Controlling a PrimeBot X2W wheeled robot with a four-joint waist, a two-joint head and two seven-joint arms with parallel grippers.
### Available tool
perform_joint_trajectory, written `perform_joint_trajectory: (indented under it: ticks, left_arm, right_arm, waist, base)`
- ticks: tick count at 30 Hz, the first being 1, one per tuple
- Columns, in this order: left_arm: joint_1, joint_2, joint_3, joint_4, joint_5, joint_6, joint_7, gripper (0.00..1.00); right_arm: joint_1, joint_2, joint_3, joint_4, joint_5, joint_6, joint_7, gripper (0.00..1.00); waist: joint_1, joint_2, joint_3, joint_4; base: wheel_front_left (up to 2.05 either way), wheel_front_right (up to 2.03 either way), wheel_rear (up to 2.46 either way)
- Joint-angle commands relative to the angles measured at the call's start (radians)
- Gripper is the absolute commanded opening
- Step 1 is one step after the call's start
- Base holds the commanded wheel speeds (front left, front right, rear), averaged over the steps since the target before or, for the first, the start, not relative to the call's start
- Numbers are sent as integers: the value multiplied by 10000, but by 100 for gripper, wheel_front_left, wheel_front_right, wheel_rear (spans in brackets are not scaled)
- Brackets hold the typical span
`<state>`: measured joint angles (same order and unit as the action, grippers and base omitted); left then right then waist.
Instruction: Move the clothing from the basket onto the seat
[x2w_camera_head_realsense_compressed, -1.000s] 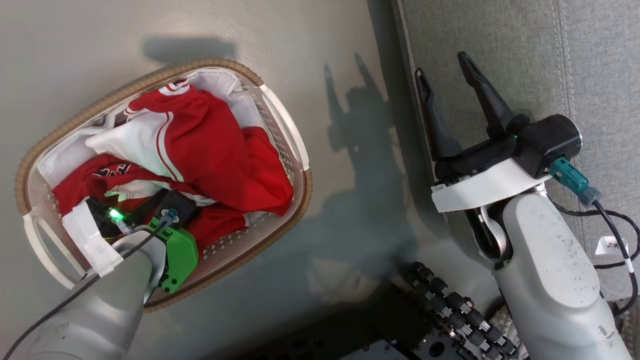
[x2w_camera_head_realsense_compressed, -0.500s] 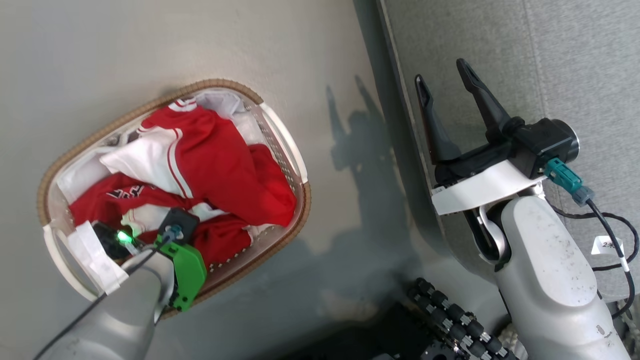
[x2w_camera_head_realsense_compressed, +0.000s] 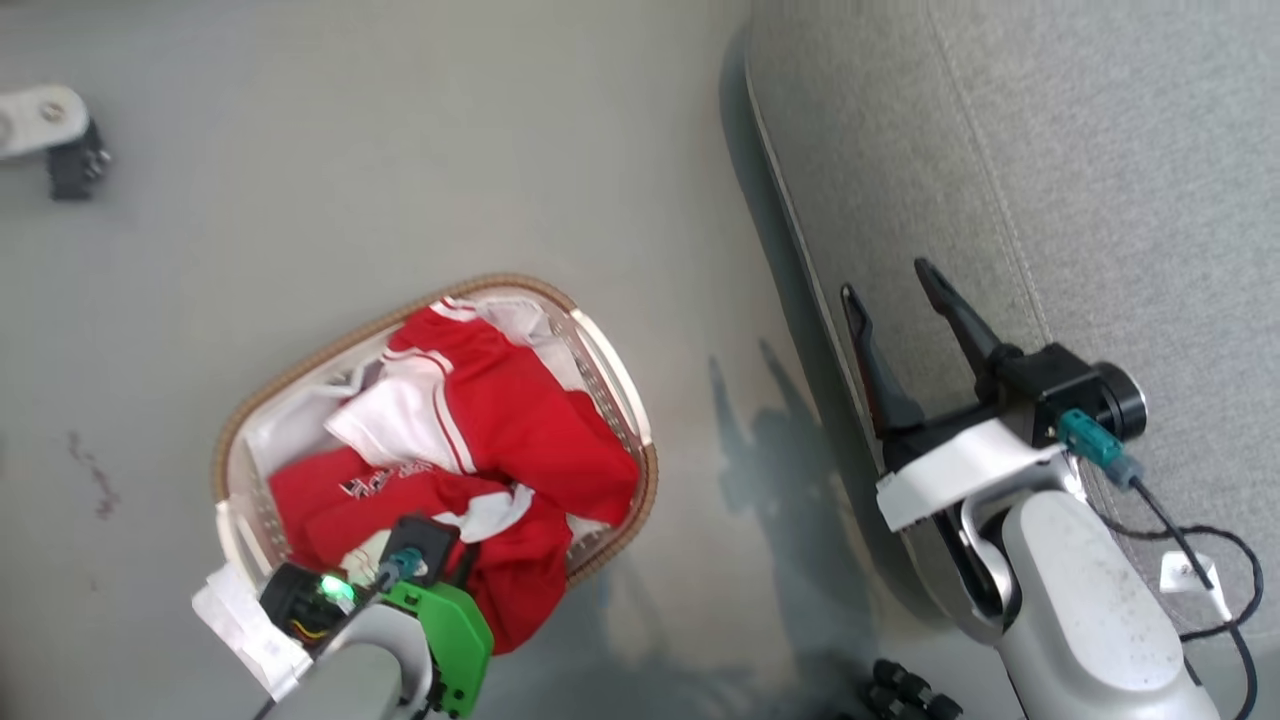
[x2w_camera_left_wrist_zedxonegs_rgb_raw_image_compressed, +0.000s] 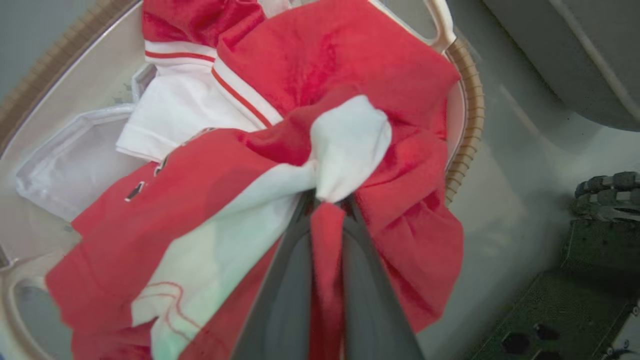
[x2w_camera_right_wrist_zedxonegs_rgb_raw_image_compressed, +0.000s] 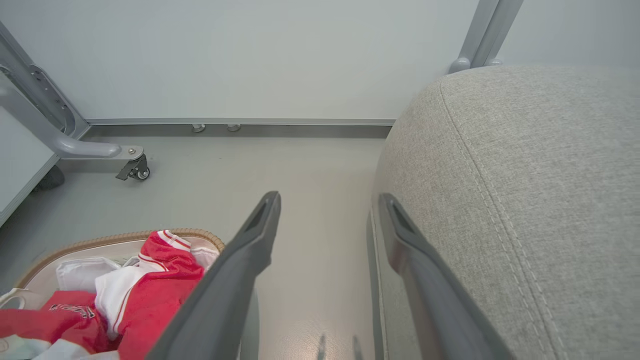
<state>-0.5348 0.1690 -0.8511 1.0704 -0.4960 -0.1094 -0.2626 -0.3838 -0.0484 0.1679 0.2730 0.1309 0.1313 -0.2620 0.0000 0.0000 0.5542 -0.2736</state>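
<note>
The basket (x2w_camera_head_realsense_compressed: 600, 355) stands on the grey floor, holding the red and white clothing (x2w_camera_head_realsense_compressed: 520, 440). In the left wrist view my left gripper (x2w_camera_left_wrist_zedxonegs_rgb_raw_image_compressed: 327, 202) is shut on a bunched red and white fold of the clothing (x2w_camera_left_wrist_zedxonegs_rgb_raw_image_compressed: 350, 65), which is pulled up between its fingers. Its wrist (x2w_camera_head_realsense_compressed: 420, 560) hangs over the basket's near end. To the right lies the grey seat (x2w_camera_head_realsense_compressed: 1100, 180). My right gripper (x2w_camera_head_realsense_compressed: 886, 278) stands open and holds nothing, over the seat's left edge. The right wrist view shows that gripper (x2w_camera_right_wrist_zedxonegs_rgb_raw_image_compressed: 330, 199) between the basket (x2w_camera_right_wrist_zedxonegs_rgb_raw_image_compressed: 100, 237) and the seat (x2w_camera_right_wrist_zedxonegs_rgb_raw_image_compressed: 525, 175).
The white liner (x2w_camera_left_wrist_zedxonegs_rgb_raw_image_compressed: 65, 165) lies bare at the basket's far side. A grey frame leg on a caster (x2w_camera_right_wrist_zedxonegs_rgb_raw_image_compressed: 135, 172) stands by the wall beyond the basket. My dark base (x2w_camera_left_wrist_zedxonegs_rgb_raw_image_compressed: 600, 260) sits close to the basket's right.
The head camera has moved, so the basket and both arms sit lower in its view. My left gripper stays in the clothing, and red fabric now bunches over the basket's near rim.
</note>
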Motion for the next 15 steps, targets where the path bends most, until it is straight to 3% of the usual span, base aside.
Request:
perform_joint_trajectory:
  ticks: [1,15]
  left_arm:
    - [320,-97,157,-155,-83,47,-31,0]
    - [2352,-331,2357,-2656,426,436,-20,0]
  right_arm:
    - [268,-47,-80,108,-120,-10,-45,100]
    - [1642,-42,-609,531,-570,-10,-45,100]
  waist:
    - [0,0,-1269,632]
    - [0,0,-3613,1545]
  base:
    - [0,0,0]
    - [0,0,0]
